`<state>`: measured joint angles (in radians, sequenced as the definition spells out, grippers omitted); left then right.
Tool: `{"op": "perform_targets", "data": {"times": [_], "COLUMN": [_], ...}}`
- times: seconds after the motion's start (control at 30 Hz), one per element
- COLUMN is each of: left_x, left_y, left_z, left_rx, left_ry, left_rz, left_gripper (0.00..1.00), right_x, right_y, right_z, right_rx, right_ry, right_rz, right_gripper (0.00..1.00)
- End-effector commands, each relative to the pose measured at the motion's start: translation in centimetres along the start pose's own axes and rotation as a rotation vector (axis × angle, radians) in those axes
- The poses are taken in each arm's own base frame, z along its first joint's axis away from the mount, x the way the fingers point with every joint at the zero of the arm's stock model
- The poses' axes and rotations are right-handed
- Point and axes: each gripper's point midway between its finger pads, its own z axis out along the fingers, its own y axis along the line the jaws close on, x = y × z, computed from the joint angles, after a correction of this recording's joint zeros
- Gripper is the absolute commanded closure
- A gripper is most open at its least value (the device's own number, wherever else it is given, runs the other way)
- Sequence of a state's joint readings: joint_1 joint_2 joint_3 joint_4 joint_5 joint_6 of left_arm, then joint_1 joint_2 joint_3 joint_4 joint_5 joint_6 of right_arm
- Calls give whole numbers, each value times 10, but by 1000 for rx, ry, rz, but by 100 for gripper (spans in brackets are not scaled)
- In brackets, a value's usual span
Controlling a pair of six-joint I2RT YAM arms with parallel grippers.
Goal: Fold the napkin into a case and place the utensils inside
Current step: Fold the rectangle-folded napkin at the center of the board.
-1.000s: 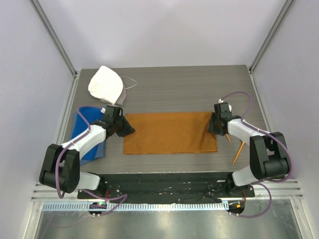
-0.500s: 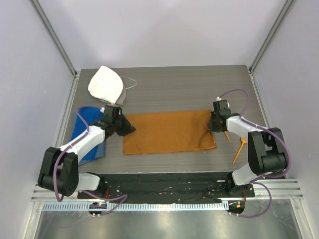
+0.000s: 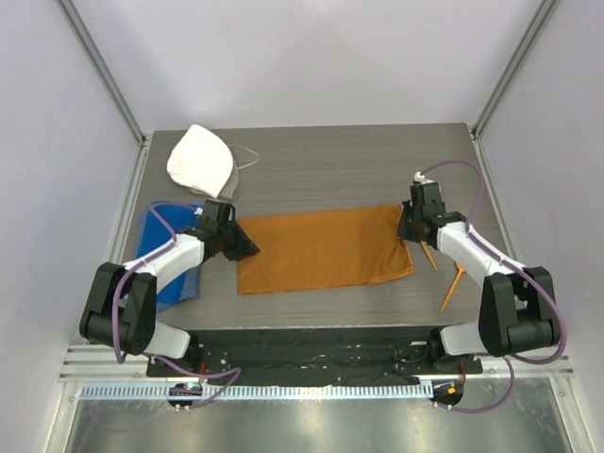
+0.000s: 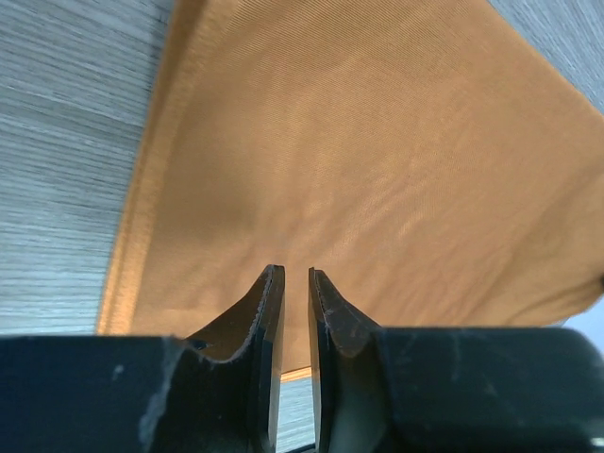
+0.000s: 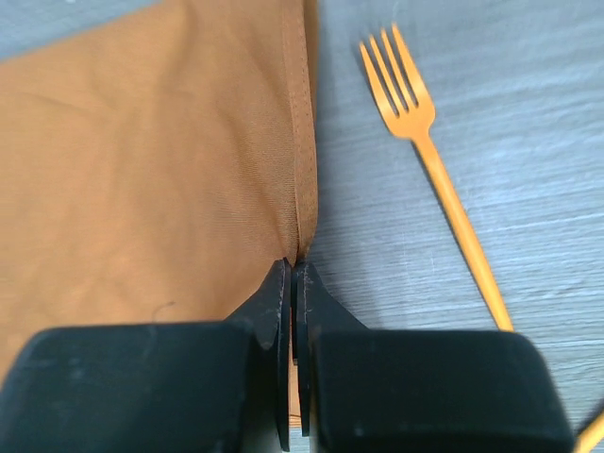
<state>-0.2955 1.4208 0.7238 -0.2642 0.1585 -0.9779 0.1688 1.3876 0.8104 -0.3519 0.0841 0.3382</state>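
The rust-orange napkin (image 3: 321, 250) lies flat as a wide rectangle mid-table, slightly tilted, not folded into a case. My left gripper (image 3: 247, 248) is at its left edge, and the jaws stand narrowly apart with the cloth (image 4: 377, 142) flat beneath them (image 4: 295, 272). My right gripper (image 3: 408, 229) is shut on the hem of the right edge (image 5: 293, 264). The orange fork (image 5: 444, 179) lies on the table just right of that edge, also in the top view (image 3: 430, 256). A second thin orange utensil (image 3: 451, 288) lies further right, its bowl not discernible.
A blue towel (image 3: 156, 247) lies under the left arm at the table's left side. A white rounded cloth cap (image 3: 201, 160) sits at the back left. Frame posts and walls bound the table on the left, right and back.
The right gripper has moved slightly back with the napkin's right edge, so the cloth has tilted. The left gripper has barely moved at the left edge.
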Motion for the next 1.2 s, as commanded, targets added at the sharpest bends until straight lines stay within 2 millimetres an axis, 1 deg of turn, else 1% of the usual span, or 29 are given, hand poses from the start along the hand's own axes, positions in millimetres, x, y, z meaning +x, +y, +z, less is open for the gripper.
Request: {"op": "perform_targets", "data": {"times": [0.0,0.1,0.2,0.3,0.37,0.4,0.43,0.47,0.5,0.53,0.57,0.6,0.63,0.67,0.7,0.73,0.77,0.87,0.93,1.03,1.07,1.1,1.17], "left_x": [-10,-8,-7,-8,-8,-10,-12,-15,-15,-20,-22,-22,-24,-24,-21,-19,-17,-7,1,14,17,25,33], "left_y": [-24,-28,-33,-32,-31,-31,-30,-31,-27,-22,-21,-16,-14,-14,-11,-13,-14,-6,0,1,0,-4,-9], "left_z": [0,-2,-3,-4,-6,-8,-9,-12,-14,-14,-14,-10,-8,-6,1,4,7,18,24,31,34,35,39], "left_rx": [64,75,83,78,74,70,60,60,40,19,13,-3,-13,-15,-29,-21,-16,-37,-51,-59,-55,-50,-46], "left_ry": [-38,-39,-39,-43,-47,-55,-66,-82,-87,-113,-116,-110,-108,-99,-79,-72,-61,-43,-30,-6,1,15,22], "left_rz": [10,17,25,26,25,31,36,43,55,58,60,60,59,61,62,60,58,60,62,64,64,75,85], "left_gripper": [80,80,80,80,80,80,80,80,80,80,79,79,79,80,80,80,80,81,81,81,81,81,81], "right_x": [-33,-35,-35,-35,-35,-34,-39,-34,-32,-36,-30,-29,-33,-32,-29,-32,-32,-36,-41,-45,-46,-45,-46], "right_y": [13,19,36,59,80,87,95,109,117,128,140,148,157,163,172,179,183,191,191,188,187,185,181], "right_z": [-25,-30,-36,-43,-50,-52,-56,-60,-61,-66,-66,-68,-73,-74,-74,-78,-79,-86,-91,-97,-98,-99,-102], "right_rx": [-46,-67,-107,-138,-177,-189,-197,-219,-229,-249,-265,-279,-297,-304,-316,-333,-339,-369,-374,-372,-368,-363,-351], "right_ry": [-100,-108,-118,-127,-136,-139,-154,-151,-148,-157,-146,-146,-160,-162,-156,-164,-165,-175,-193,-213,-219,-219,-226], "right_rz": [-30,-43,-76,-109,-118,-122,-126,-151,-153,-158,-180,-182,-184,-188,-200,-198,-197,-197,-198,-204,-215,-222,-236], "right_gripper": [99,99,99,99,99,99,99,99,99,99,99,99,99,99,99,99,99,99,99,99,99,99,99]}}
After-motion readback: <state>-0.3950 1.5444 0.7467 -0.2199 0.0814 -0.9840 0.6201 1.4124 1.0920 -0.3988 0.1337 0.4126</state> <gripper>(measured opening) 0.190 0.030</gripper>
